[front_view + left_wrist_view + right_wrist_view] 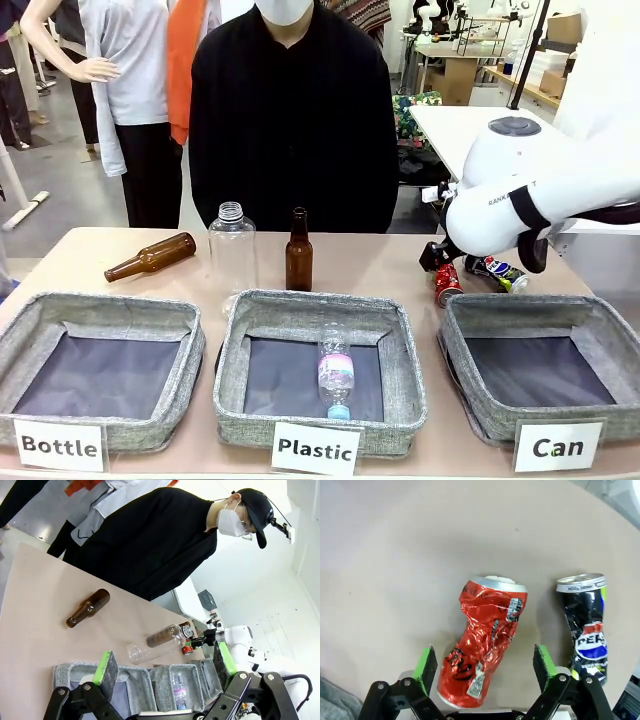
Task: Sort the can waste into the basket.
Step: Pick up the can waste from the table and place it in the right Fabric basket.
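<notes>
A crushed red can [484, 642] lies on the tan table between the green pads of my right gripper [485, 666], which stands open around its lower end without squeezing it. Beside it lies a crushed dark blue Pepsi can [585, 630]. In the front view the right gripper [440, 264] hangs just above the red can [448, 284], and the blue can [497, 271] lies to its right, behind the grey "Can" basket [530, 308]. My left gripper [165, 664] is open and holds nothing, high above the row of baskets.
The "Plastic" basket [310, 303] holds a clear bottle [336, 372]. The "Bottle" basket [100, 308] stands on the left. Behind them a brown bottle [152, 257] lies flat, and a clear bottle [232, 250] and a brown bottle [298, 250] stand upright. A person stands at the far edge.
</notes>
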Robot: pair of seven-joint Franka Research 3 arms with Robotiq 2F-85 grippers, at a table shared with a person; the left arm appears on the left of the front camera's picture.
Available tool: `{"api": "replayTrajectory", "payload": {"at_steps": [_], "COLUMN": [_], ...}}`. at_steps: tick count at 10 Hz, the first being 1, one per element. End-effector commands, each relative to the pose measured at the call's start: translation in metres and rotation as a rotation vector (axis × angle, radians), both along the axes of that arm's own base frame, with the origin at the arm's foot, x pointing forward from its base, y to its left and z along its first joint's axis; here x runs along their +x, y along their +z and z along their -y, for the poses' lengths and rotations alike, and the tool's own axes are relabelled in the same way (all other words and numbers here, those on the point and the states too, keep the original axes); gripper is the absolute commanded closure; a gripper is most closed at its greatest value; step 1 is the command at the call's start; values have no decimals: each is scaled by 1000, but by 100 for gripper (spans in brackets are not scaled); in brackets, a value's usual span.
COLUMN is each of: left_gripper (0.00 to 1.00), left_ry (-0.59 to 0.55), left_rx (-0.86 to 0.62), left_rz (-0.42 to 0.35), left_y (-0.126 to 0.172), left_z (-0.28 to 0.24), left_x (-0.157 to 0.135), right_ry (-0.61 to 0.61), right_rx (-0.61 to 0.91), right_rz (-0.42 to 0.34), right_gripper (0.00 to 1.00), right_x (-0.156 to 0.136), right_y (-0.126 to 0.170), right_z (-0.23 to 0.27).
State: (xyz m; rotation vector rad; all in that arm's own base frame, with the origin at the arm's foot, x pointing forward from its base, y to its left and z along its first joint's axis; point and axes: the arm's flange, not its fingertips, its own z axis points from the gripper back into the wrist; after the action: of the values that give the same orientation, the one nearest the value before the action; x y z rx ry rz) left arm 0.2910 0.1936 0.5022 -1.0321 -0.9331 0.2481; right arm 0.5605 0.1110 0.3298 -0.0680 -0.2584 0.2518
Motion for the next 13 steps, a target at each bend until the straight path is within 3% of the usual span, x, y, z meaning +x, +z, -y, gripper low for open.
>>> {"api": "replayTrajectory", "payload": {"at_steps": [1,6,7,8,9,11,12,13], "left_gripper": [0,0,0,0,0,0,0,0], "left_ry": [1,1,1,1,1,1,1,1], "left_rx": [-2,-2,-2,-2,-2,-2,-2,-2], "left_rz": [38,38,38,38,38,38,38,38], "left_y": [0,0,0,0,0,0,0,0], "left_z": [0,0,0,0,0,0,0,0], "left_x": [1,1,1,1,1,1,1,1], "right_ry": [-22,-42,-37,-43,-44,-45,-47,-45], "right_rx": [-17,19,22,27,32,30,33,33], "right_rz": [8,34,60,59,51,51,53,53], "right_gripper": [0,0,49,60,100,100,86,95], "right_x": [10,12,12,13,13,12,13,12], "right_y": [-14,-26,-26,-27,-26,-26,-26,-25], "right_z": [-4,-2,-2,-2,-1,0,0,0]}}
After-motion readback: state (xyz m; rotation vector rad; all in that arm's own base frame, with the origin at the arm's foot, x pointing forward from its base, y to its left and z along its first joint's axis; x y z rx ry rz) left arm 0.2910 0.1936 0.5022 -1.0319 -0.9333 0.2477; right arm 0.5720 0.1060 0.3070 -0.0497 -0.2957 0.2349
